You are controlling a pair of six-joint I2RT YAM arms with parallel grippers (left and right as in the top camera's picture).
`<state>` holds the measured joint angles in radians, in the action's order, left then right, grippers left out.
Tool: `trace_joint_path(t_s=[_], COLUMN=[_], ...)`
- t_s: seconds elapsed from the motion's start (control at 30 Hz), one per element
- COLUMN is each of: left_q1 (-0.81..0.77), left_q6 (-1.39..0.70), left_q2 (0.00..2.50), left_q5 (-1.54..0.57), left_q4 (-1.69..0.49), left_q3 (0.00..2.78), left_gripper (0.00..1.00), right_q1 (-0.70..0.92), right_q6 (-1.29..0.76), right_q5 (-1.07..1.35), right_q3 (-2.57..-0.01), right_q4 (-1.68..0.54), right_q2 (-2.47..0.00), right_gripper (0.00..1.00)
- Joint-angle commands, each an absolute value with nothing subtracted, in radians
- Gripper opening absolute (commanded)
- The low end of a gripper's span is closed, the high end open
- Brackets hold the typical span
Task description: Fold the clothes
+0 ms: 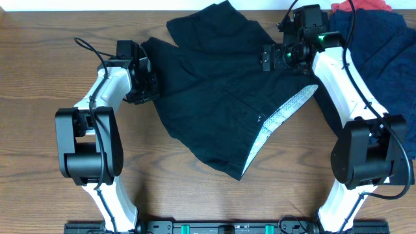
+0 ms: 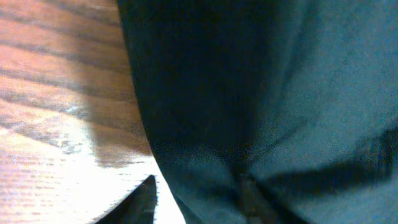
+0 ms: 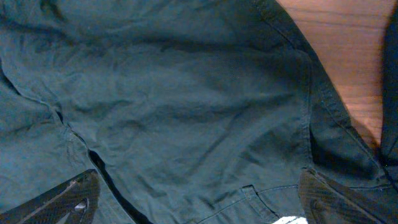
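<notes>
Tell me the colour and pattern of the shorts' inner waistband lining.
The lining is pale grey with fine dark speckles. The overhead view shows it best.

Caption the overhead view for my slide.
Black shorts spread on table; left end effector at their edge, right end effector above them.
</notes>
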<state>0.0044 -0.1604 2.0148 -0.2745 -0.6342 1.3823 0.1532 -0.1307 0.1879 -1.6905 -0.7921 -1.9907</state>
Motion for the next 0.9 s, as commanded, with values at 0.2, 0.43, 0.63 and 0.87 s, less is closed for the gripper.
trace_joint_path(t_s=[0.2,0.43,0.63,0.87], left_q1=[0.003,0.040,0.089,0.148], left_q6=[-0.174,-0.271,-0.272,-0.271], left_q2=[2.017,1.968,1.871,1.739], left_q5=[-0.280,-0.235,-0.210,-0.164], left_q4=[-0.672,-0.837,-0.980,-1.100], left_q3=[1.396,1.396,1.396,1.396], left_gripper=[0.06,0.06,0.06,0.06], right_q1=[0.178,0.188,0.215,0.254], right_q6=[-0.149,-0.148,-0.141,-0.142], right_q5=[0.199,0.199,0.187,0.184], right_q3=[-1.705,-1.705,-1.703,-1.669], right_q4=[-0.801,-0.805,-0.805,-0.813], right_q2=[-1.982,-1.982,-1.982,-1.982], right_gripper=[0.99,0.99,0.99,0.99])
